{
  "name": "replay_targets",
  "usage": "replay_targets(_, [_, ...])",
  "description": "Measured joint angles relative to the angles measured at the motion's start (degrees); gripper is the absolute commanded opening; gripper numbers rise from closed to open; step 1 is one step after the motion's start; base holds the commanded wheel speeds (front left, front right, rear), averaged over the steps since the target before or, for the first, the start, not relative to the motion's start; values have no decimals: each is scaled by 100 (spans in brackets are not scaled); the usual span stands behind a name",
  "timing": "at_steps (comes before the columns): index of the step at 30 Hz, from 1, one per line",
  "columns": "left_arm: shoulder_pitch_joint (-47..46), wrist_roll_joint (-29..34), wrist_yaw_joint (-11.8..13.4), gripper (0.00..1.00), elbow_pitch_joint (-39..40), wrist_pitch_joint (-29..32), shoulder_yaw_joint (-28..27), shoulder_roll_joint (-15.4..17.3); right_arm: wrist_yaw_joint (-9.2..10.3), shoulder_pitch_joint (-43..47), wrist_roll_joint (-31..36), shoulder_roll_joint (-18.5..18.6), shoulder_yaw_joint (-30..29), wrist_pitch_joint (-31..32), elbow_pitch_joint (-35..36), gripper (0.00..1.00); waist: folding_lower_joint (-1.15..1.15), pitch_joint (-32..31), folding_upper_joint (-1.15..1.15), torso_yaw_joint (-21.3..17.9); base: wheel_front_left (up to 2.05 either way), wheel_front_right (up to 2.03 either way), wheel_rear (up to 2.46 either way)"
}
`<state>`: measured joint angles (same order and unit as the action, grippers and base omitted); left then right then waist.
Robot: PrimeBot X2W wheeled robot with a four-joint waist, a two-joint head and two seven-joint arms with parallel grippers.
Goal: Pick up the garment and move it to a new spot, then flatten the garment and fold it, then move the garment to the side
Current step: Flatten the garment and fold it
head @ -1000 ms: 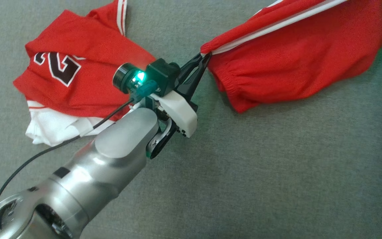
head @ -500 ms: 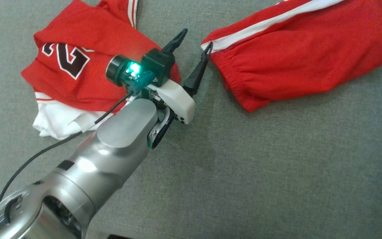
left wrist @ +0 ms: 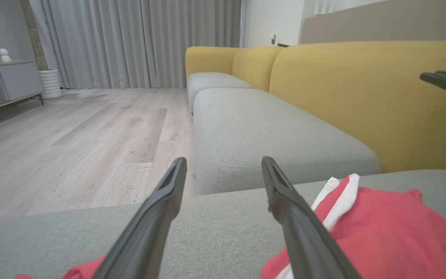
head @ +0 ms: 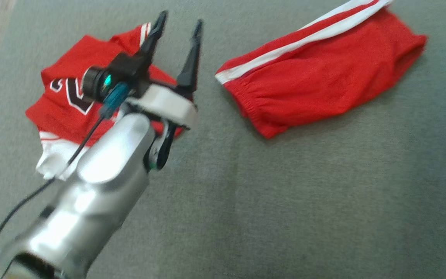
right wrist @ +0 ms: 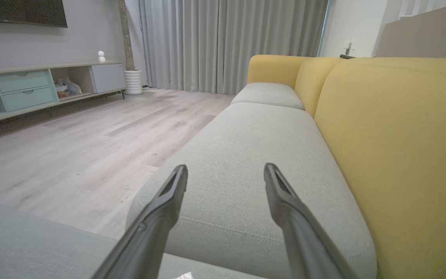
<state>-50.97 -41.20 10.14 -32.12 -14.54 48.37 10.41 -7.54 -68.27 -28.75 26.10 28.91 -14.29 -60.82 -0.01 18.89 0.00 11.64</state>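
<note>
Head view: left gripper [head: 180, 19] has its fingers spread wide and empty, above the red jersey [head: 68, 100]. The red shorts [head: 323, 73] lie on the grey cushion [head: 285, 193], apart from it. Right gripper [right wrist: 226, 169]: spread wide, empty.

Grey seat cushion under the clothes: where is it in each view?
Head view: grey seat cushion, lower right half.
Left wrist view: cushion along the bottom edge.
Right wrist view: cushion in the lower left corner.
Shared landmark: yellow backrest, on the right in both wrist views.
</note>
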Motion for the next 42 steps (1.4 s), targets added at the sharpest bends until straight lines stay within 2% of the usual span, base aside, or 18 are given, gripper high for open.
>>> replay_targets(3, [534, 248, 109, 100, 506, -1, -519, 115, 0, 541, -82, -159, -359, -10, 474, 100, 0, -237, 0, -143, 0, 0, 0])
replay_targets(8, [1392, 655, 121, 100, 1117, -1, -1187, 181, 0, 1693, -19, -434, -1205, -19, 1446, 100, -1, -580, 0, -404, 0, 0, 0])
replay_targets(19, [3200, 1245, -192, 100, 1494, -9, -2292, 93, 0, 4610, 1009, -1804, -2404, -19, 2987, 100, 0, -1174, 0, -900, 0, 0, 0])
replay_targets(24, [3865, 1490, -322, 100, 1541, -9, -2680, -179, 0, 5534, 1256, -2209, -2579, -19, 3440, 100, 0, -1315, 0, -1078, 0, 0, 0])
replay_targets(28, [4163, 1757, -469, 100, 1570, -8, -2915, -364, 0, 5875, 1372, -2260, -2659, -4, 3649, 100, 0, -1318, 0, -1151, 0, 0, 0])
replay_targets(35, [4185, 2060, -702, 100, 1592, -9, -3151, -531, 0, 5860, 1428, -2295, -2763, 162, 3949, 100, 1, -1149, 0, -1106, 0, 0, 0])
replay_targets(42, [3843, 2267, -916, 100, 1580, -8, -3225, -664, 0, 5046, 1808, -2297, -3125, 719, 4084, 100, 2, -716, 0, -928, 0, 0, 0])
